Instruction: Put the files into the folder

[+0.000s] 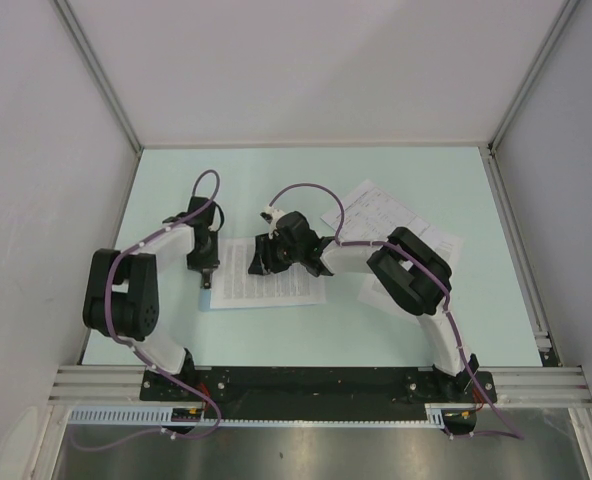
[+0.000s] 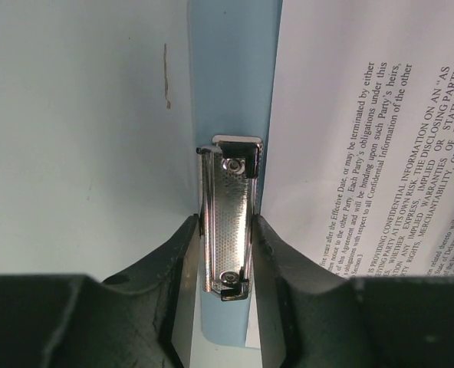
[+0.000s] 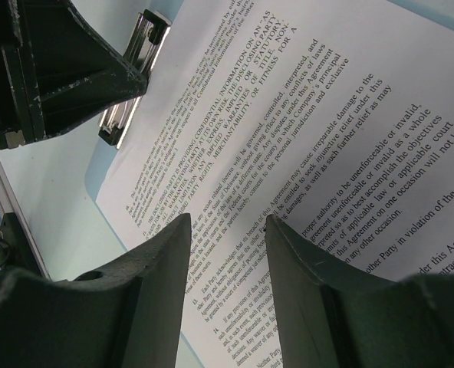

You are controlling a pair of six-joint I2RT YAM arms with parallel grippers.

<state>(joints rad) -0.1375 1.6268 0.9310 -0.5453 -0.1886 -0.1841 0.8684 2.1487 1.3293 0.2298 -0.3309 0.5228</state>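
The light-blue folder (image 2: 235,77) lies flat on the table with a printed sheet (image 2: 365,153) of the files on it. My left gripper (image 2: 227,230) is shut on the folder's silver clip (image 2: 228,199), one finger against each side. The sheet's edge runs just beside the clip; I cannot tell whether it is under it. From above, the left gripper (image 1: 207,280) is at the left end of the sheet (image 1: 276,280). My right gripper (image 3: 227,222) is open just over the sheet's text (image 3: 304,130), nothing between its fingers. More files (image 1: 376,210) lie at the back right.
The pale green table (image 1: 306,175) is walled by grey panels on three sides. The right arm's elbow (image 1: 416,270) hangs over the loose files. A metal rail (image 1: 316,385) runs along the near edge by the arm bases.
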